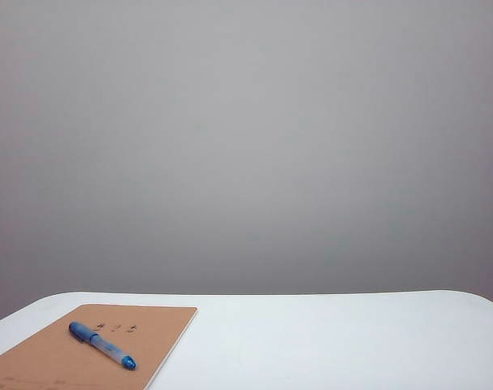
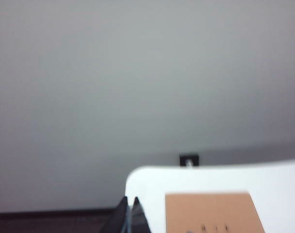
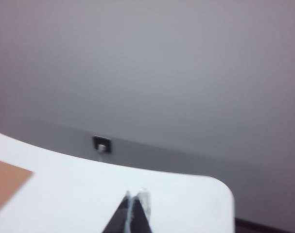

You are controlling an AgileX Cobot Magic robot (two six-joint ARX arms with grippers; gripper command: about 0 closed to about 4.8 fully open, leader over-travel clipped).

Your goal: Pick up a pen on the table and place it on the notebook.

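Both grippers are pressed together, empty: left gripper [image 2: 129,204] off the white desk's [image 1: 335,341] corner, right gripper [image 3: 136,198] above it. Slim blue pen [image 1: 102,345] lies on tan kraft notebook [image 1: 43,357].

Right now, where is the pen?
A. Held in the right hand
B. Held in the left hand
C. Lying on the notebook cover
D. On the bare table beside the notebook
C: in the exterior view the pen lies slantwise on the notebook, with no hand near it.
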